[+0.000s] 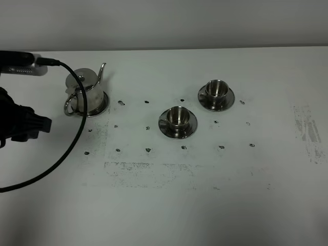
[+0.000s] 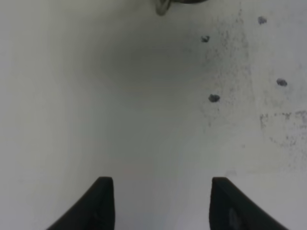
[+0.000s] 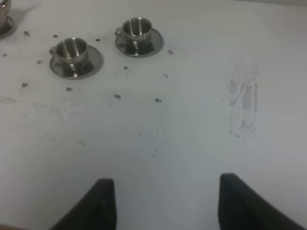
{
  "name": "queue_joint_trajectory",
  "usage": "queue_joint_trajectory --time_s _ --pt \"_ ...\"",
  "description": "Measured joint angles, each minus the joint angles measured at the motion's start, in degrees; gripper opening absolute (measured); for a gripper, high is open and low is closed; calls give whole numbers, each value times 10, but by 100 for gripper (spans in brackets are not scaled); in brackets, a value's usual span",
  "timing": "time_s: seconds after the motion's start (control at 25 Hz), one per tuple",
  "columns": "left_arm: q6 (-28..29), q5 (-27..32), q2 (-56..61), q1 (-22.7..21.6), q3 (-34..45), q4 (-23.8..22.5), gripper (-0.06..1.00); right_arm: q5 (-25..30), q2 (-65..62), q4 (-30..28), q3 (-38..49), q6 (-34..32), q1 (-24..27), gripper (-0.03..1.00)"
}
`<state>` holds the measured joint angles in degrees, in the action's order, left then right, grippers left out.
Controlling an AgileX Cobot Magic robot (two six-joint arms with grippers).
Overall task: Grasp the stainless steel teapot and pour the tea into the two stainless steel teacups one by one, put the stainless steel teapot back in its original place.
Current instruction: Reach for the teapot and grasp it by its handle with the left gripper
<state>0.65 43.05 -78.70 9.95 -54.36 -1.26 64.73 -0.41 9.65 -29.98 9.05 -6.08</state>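
- While the teapot is sitting with its handle facing the left gripper, we are judging that arm the nearer one.
- We are seeing its jaws gaping wide and empty.

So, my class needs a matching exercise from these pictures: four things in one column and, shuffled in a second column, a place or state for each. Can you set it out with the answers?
Column 1
1. teapot
2. left pincer
3. teacup nearer the teapot
4. teacup farther from the teapot

Column 2
A. furthest right in the high view
B. open and empty
C. on the round tray, at the left
D. near the middle of the table

Pairs: 1-C, 2-B, 3-D, 4-A
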Motion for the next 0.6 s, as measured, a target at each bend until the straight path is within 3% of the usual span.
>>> queue_joint_trajectory --time_s 0.16,0.32,0.4,0.6 --pt "-63 77 -55 0 -30 29 44 0 0 0 0 0 0 46" --pt "-93 150 -97 0 -83 29 44 0 0 0 0 0 0 46" --pt "-97 177 -110 1 -108 13 44 0 0 0 0 0 0 46" --pt "-97 204 -143 0 -146 -79 44 0 0 0 0 0 0 46"
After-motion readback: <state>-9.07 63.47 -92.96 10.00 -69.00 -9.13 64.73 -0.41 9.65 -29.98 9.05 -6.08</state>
